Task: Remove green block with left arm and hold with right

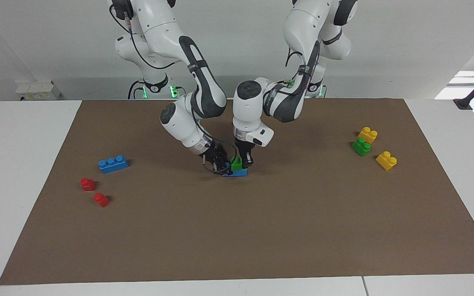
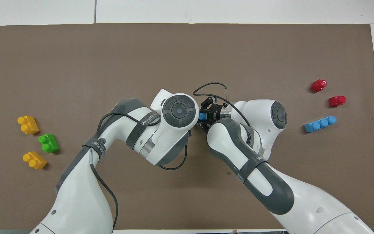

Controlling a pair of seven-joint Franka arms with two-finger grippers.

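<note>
While both white jointed arms bent low over the middle of the brown mat (image 1: 261,230), their black grippers met at one small stack of toy bricks. The small bright green plastic brick (image 1: 236,164) sat on top of a flat blue plastic brick (image 1: 237,172) that lay on the mat, roughly midway between the two ends of the table. The left gripper (image 1: 244,161) came down almost vertically, its fingers clamped on the green brick from the side toward the left arm's end. The right gripper (image 1: 220,165) reached in at a slant from the right arm's end and held the end of the blue base brick, its fingers closed on it. In the overhead view only a blue stud (image 2: 202,116) showed between the two wrists.

Toward the left arm's end lay a second green two-stud brick (image 1: 361,146) between two yellow two-stud bricks (image 1: 367,134) (image 1: 386,160), close together but apart. Toward the right arm's end lay a long blue three-stud brick (image 1: 113,163) and, farther from the robots, two small red bricks (image 1: 87,183) (image 1: 101,200).
</note>
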